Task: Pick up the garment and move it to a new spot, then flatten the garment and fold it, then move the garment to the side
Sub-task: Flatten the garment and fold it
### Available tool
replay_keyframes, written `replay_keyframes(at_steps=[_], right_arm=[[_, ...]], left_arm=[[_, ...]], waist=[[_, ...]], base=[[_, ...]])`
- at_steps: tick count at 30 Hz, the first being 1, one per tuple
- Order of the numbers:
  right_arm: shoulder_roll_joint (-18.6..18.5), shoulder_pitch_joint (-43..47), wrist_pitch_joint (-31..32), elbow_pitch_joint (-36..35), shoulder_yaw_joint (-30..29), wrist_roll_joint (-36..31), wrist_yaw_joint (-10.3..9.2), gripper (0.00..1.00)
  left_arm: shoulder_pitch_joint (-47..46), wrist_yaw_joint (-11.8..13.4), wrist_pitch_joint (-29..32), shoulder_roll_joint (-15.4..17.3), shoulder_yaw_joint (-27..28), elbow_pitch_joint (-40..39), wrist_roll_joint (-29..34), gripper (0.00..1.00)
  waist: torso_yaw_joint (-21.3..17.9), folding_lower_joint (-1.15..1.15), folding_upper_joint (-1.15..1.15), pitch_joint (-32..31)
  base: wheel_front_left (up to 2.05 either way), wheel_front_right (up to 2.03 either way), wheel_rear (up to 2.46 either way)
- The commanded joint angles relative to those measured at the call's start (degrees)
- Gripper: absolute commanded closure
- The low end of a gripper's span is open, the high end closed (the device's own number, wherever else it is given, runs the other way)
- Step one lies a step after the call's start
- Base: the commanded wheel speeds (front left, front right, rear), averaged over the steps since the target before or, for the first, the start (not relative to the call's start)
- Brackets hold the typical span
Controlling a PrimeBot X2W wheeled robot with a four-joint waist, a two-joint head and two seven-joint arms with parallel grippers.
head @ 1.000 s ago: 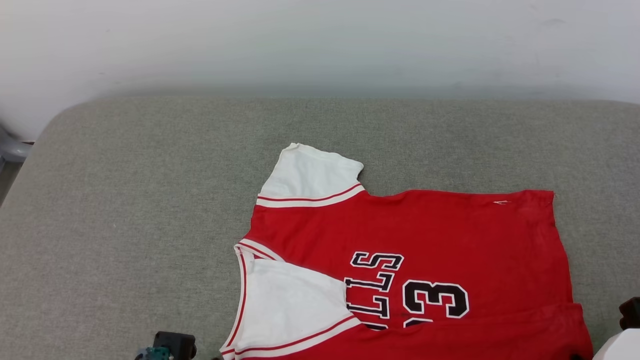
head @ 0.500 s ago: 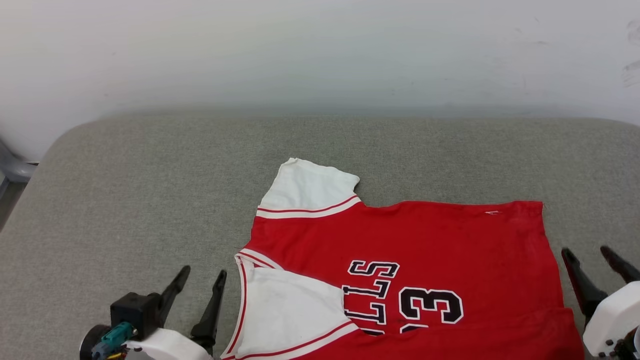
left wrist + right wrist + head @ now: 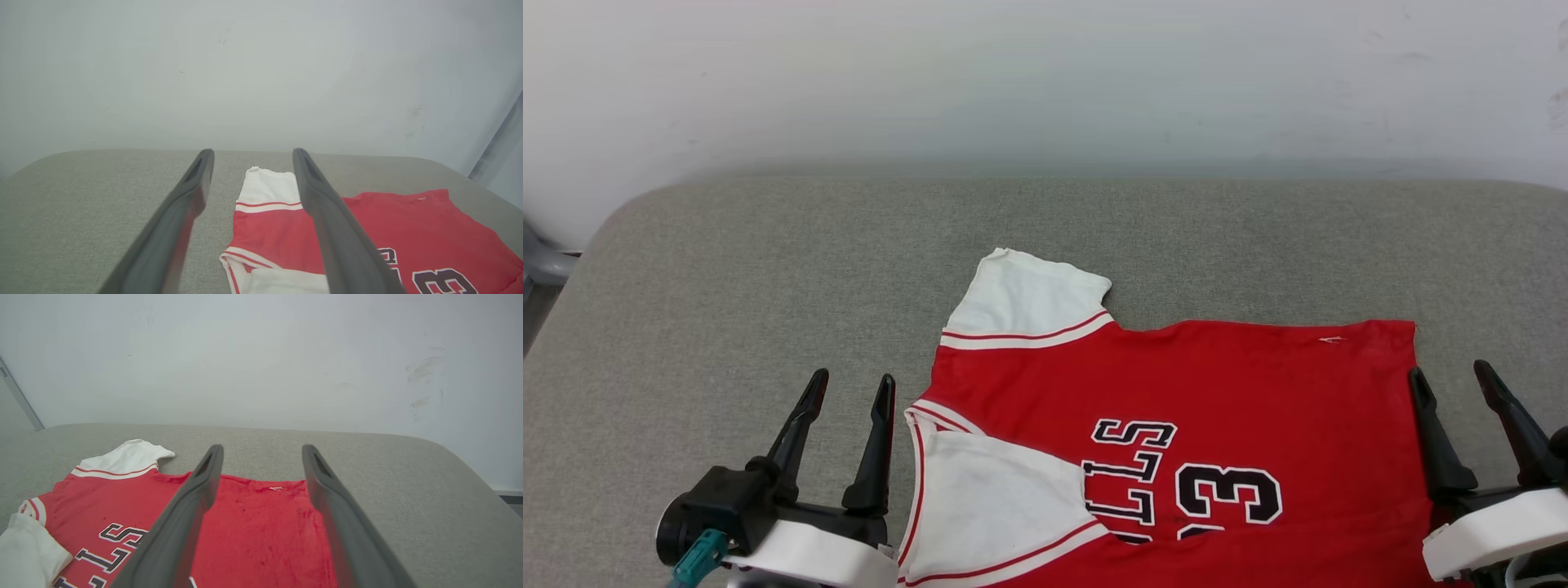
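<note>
The garment (image 3: 1176,384) lies spread on the grey worktop (image 3: 768,269), between both grippers. Its collar is just right of the left gripper (image 3: 854,377) and its hem just left of the right gripper (image 3: 1450,370). Both grippers stand wide apart, holding nothing.

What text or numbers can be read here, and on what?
"LLS": black letters on the garment, their start hidden under the folded sleeve.
"3": black digit beside them; a second digit is cut off.
Too small to read: the small white mark near the far edge.
</note>
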Motion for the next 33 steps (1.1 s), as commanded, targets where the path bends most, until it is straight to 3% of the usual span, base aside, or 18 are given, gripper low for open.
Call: replay_keyframes(at_steps=[1,10,18,22,27,28,30,33], right_arm=[[0.5,0.3,-0.9,0.3,0.2,-0.1,-0.05,0.00],[1.9,-0.7,-3.9,2.6,1.4,-0.6,-0.05,0.00],[2.2,-3.2,-3.6,2.2,2.5,-0.6,-0.05,0.00],[2.4,-4.7,-3.5,1.0,3.1,-0.9,-0.05,0.00],[3.2,-7.2,-4.0,-0.4,4.4,-1.4,-0.05,0.00],[4.1,-8.4,-4.2,-0.8,5.3,-1.5,-0.05,0.00],[5.0,-9.8,-4.8,-1.2,6.2,-1.1,-0.05,0.00],[5.9,-10.9,-5.3,-1.4,6.5,-0.5,-0.05,0.00]], left_arm=[[0.6,-0.7,-0.2,-0.7,0.8,-0.1,1.0,0.00],[1.7,-7.0,-0.2,-6.7,6.3,2.5,7.8,0.00],[-2.8,-9.8,-0.2,-6.6,7.8,5.4,10.9,0.00],[-8.5,-10.6,0.4,-3.6,6.5,7.9,11.7,0.00],[-18.8,-11.0,8.1,2.3,4.2,11.3,9.0,0.00],[-24.0,-11.1,14.8,6.8,1.3,12.8,6.1,0.00],[-29.9,-11.1,22.8,11.8,-2.1,13.8,1.1,0.00],[-36.0,-11.1,32.1,17.2,-5.5,14.7,-3.6,0.00]], waist=[[-0.1,0.00,0.00,0.2],[-0.7,0.00,0.00,1.0],[-3.1,0.00,0.00,4.5],[-5.2,0.00,0.00,8.5],[-8.6,0.00,0.00,13.9],[-10.8,0.00,0.00,16.6],[-12.6,0.00,0.00,19.2],[-14.2,0.00,0.00,21.7]], base=[[0.00,0.00,0.00],[0.00,0.00,0.00],[0.00,0.00,0.00],[0.00,0.00,0.00],[0.00,0.00,0.00],[0.00,0.00,0.00],[0.00,0.00,0.00],[0.00,0.00,0.00]])
